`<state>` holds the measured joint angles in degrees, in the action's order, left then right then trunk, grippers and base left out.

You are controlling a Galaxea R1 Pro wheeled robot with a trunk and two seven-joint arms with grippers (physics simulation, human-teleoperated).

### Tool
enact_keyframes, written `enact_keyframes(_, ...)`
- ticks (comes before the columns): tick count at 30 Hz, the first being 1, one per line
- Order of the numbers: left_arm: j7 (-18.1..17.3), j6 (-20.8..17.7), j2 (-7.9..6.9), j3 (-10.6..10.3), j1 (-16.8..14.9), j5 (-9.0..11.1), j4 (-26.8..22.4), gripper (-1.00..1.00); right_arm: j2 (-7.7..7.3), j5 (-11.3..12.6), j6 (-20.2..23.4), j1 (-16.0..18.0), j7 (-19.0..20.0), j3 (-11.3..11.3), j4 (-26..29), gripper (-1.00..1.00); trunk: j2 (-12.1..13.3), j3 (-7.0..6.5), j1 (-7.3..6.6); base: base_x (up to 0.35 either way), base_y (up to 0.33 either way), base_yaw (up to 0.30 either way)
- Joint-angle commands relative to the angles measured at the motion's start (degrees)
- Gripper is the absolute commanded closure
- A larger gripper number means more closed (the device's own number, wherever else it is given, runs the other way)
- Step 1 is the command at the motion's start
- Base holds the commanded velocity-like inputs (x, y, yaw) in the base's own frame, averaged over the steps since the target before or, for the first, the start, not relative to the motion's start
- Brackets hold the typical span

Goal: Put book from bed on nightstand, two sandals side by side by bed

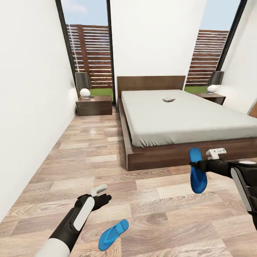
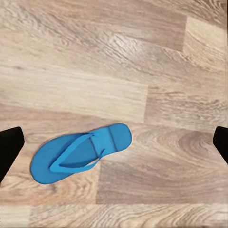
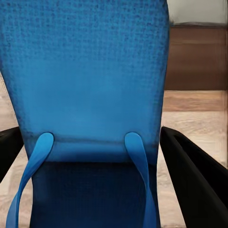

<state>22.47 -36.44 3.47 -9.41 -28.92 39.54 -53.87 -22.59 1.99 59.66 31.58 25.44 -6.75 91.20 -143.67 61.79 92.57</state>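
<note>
One blue sandal (image 1: 197, 171) hangs toe-down above the floor in front of the bed's foot, with my right gripper (image 1: 195, 164) shut on it; the right wrist view has its sole (image 3: 90, 85) between the two black fingers (image 3: 194, 180). The other sandal (image 1: 113, 234) lies flat on the wood floor, strap up. My left gripper (image 1: 106, 197) hovers open a little above and to the left of it, and the left wrist view looks straight down on that sandal (image 2: 80, 152). The book (image 1: 168, 99) lies on the bed (image 1: 185, 121) near the headboard. Nightstands stand at the left (image 1: 94, 105) and right (image 1: 213, 96) of the bed.
Each nightstand carries a lamp, left (image 1: 83, 85) and right (image 1: 215, 81). A white wall (image 1: 28, 107) runs along the left, leaving a floor aisle (image 1: 89, 142) between it and the bed frame. Tall windows flank the headboard.
</note>
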Motion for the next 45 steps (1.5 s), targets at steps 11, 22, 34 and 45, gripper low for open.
enact_keyframes(11,0.6,-0.1,0.00,0.1,-0.1,0.6,0.2,-1.00,0.03,0.0,0.3,0.2,-0.3,-2.0,-2.0,1.00,0.0,0.05,-0.01,0.000,0.272,-0.270)
enact_keyframes(22,5.1,-4.0,-0.95,0.8,-0.5,0.9,0.1,-1.00,0.07,0.0,0.3,0.7,-0.3,-2.1,-4.6,1.00,0.0,0.05,-0.01,0.000,0.055,-0.270)
enact_keyframes(34,10.2,-5.8,-1.36,0.3,-1.5,0.6,0.9,-1.00,0.20,0.0,0.3,0.8,-0.3,-2.0,-5.9,1.00,-0.2,2.49,0.27,0.000,0.004,-0.270)
enact_keyframes(45,7.9,-3.8,-1.70,0.0,-1.7,-2.3,3.1,-1.00,4.74,0.0,0.3,0.8,-0.3,-1.9,-6.1,1.00,-0.3,4.93,0.55,0.000,0.000,-0.270)
